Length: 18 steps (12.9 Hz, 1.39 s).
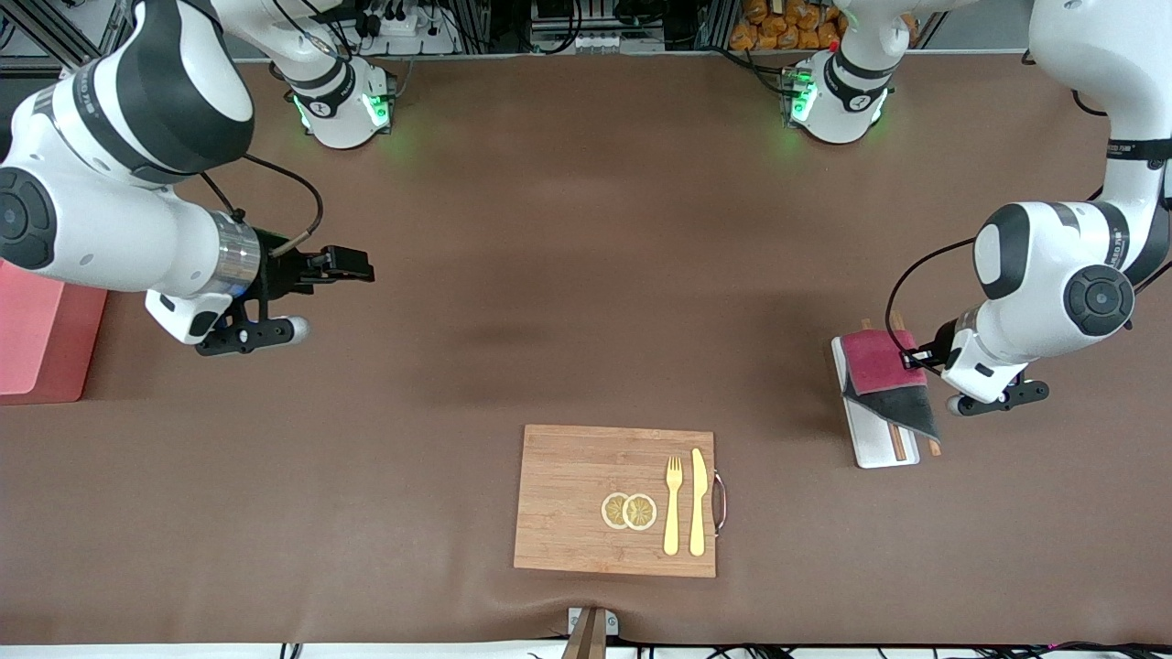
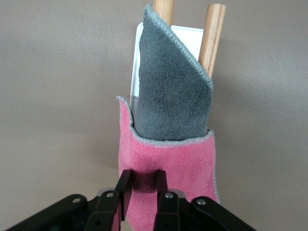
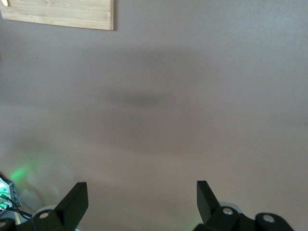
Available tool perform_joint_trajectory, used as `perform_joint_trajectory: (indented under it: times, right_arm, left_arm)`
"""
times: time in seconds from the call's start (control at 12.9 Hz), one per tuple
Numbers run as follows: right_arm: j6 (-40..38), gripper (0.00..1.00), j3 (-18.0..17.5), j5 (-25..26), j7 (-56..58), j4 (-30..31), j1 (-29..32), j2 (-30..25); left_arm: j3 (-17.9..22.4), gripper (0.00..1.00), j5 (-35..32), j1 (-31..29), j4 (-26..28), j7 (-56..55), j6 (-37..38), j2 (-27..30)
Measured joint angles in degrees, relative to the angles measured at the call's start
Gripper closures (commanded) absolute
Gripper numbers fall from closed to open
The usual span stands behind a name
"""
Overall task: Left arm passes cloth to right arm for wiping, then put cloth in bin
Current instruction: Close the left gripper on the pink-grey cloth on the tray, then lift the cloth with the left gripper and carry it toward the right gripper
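Observation:
The cloth [image 1: 881,364], crimson-pink with a dark grey part, lies draped over a white tray [image 1: 877,447] toward the left arm's end of the table. My left gripper [image 1: 916,359] is down at the cloth's pink edge. In the left wrist view its fingers [image 2: 124,183] are partly open and closing on a fold of the pink cloth [image 2: 168,154]. My right gripper [image 1: 359,265] is open and empty over bare table toward the right arm's end; the right wrist view [image 3: 142,185] shows only table between its fingers. The salmon-pink bin [image 1: 32,339] stands at the right arm's end of the table.
Two wooden chopsticks [image 1: 900,445] lie on the tray under the cloth, and also show in the left wrist view [image 2: 211,38]. A wooden board [image 1: 568,476] nearer the front camera carries two lemon slices [image 1: 629,511], a yellow fork [image 1: 673,513] and knife [image 1: 698,503].

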<state>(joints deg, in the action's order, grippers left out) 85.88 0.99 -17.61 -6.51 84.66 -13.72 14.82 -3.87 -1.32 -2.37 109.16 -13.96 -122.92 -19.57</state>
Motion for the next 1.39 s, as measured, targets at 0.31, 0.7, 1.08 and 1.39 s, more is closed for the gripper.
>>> perform_joint_trajectory:
  times: [0.31, 0.7, 1.08, 1.39]
  right_arm:
    - [-0.53, 0.00, 0.18, -0.04, -0.01, 0.00, 0.00, 0.02]
    - [-1.07, 0.00, 0.26, -0.04, -0.06, 0.30, 0.01, 0.16]
    - [-1.12, 0.00, 0.26, -0.06, -0.40, 0.35, 0.01, 0.17]
    - [-0.92, 0.00, 0.06, -0.96, -8.00, 0.36, -0.03, 0.19]
  left_arm:
    - [-0.01, 1.00, 0.04, 0.00, 0.00, -0.07, -0.01, -0.11]
    - [-0.14, 1.00, 0.15, -0.02, -0.28, -0.09, -0.05, 0.02]
    - [-5.60, 1.00, 1.25, 0.07, -1.19, -3.35, 0.41, 3.49]
    - [-13.46, 1.00, 3.38, 0.19, -1.33, -12.92, 1.30, 6.75]
